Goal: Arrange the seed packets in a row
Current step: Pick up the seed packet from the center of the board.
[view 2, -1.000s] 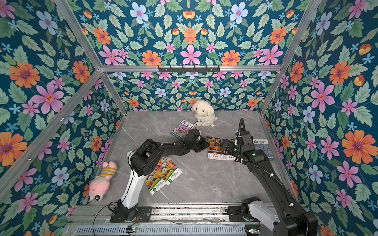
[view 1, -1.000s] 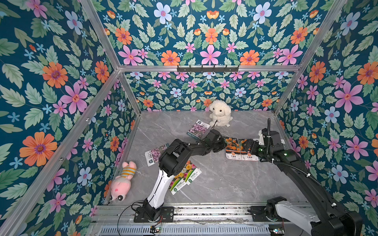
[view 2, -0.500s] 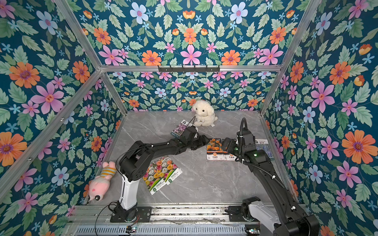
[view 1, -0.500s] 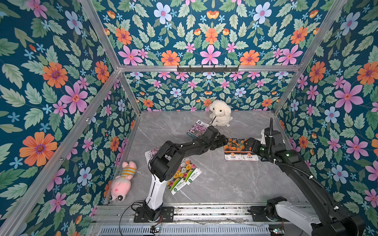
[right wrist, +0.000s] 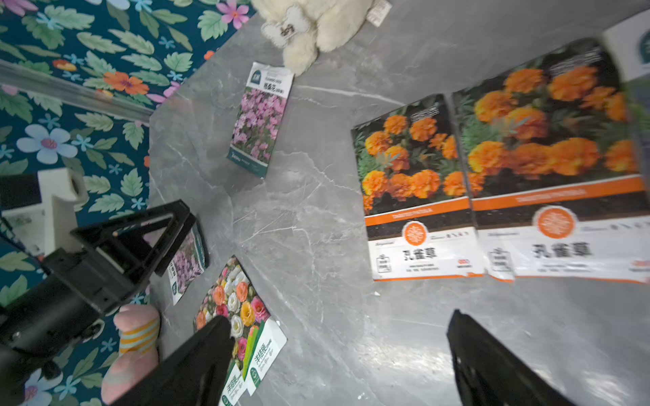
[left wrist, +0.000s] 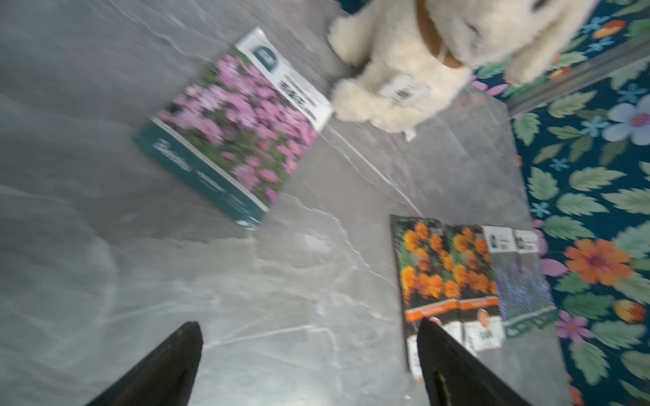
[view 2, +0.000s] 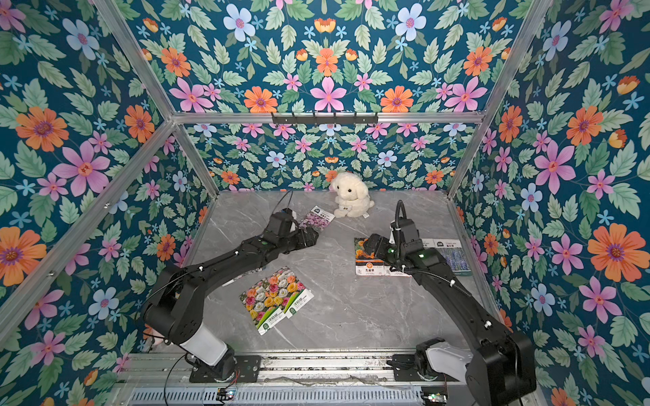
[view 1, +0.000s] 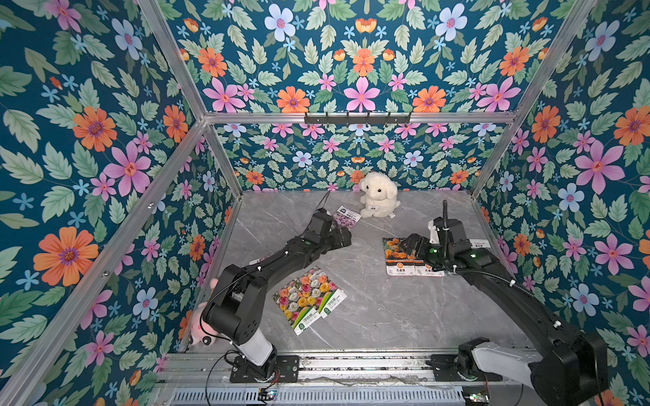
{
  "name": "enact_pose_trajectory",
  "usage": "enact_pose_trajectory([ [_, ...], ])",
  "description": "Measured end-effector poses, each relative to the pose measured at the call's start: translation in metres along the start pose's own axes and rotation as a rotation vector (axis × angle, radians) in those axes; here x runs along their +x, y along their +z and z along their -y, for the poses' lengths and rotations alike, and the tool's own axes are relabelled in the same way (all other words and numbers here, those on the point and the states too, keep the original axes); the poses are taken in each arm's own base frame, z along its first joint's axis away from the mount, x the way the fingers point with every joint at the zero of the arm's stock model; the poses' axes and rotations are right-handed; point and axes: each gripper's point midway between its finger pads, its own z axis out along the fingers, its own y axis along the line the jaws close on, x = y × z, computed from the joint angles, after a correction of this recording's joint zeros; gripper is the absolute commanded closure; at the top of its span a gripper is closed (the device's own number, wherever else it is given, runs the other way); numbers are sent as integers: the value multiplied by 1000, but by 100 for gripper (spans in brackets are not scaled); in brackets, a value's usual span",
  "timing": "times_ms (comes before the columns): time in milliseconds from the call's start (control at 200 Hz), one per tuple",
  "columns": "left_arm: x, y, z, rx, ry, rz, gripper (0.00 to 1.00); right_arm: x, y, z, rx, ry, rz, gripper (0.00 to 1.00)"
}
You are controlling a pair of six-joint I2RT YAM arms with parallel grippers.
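Glossy, thin and light, the seed packets (right wrist: 415, 182) probably slide on the polished marble table (view 1: 387, 316) and buckle if pinched, so a raised edge is the best hold. A half-hidden pink-purple packet lies leftmost. The left gripper (left wrist: 311, 325), fingers apart and empty, is near a pink-purple packet (view 1: 346, 219). The right gripper (right wrist: 341, 316), likewise spread, is by the marigold pair (view 1: 395, 256). The lavender pair (view 2: 453, 256) lies against the flowered wall (view 2: 527, 246).

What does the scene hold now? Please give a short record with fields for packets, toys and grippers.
orange pair: two flat glossy orange marigold packets, side by side
blue pair: two blue-purple lavender packets, beside them
multicolour pair: two multicolour-bloom packets, side by side, askew
pink-purple packets: one by the white plush dog; one half hidden behind the left arm, towards the pink plush toy
left gripper: open, empty
right gripper: open, empty
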Motion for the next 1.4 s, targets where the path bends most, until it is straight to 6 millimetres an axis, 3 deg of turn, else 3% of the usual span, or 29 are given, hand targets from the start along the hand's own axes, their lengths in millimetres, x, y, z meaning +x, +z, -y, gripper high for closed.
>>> enact_pose_trajectory([
  [175,-44,22,-39,-64,68,-13,8,6,37,-22,-14,2,-41,2],
  [350,-82,56,-74,-41,65,-34,20,3,82,-46,-42,47,-69,11],
  [515,-94,87,-81,32,79,-63,31,-4,139,-91,-74,21,-98,18],
  [675,-94,111,-84,64,93,-96,43,-4,178,-117,-71,-16,-96,22],
  [745,-91,119,-88,70,97,-110,48,-3,190,-114,-52,-15,-99,30],
  [975,-74,136,-93,87,96,-166,57,3,216,-97,1,3,-106,34],
  [1220,-64,135,-91,116,83,-199,67,-4,231,-102,-1,-9,-100,39],
  [1400,-35,119,-81,183,49,-267,71,-6,236,-98,22,-43,-100,47],
])
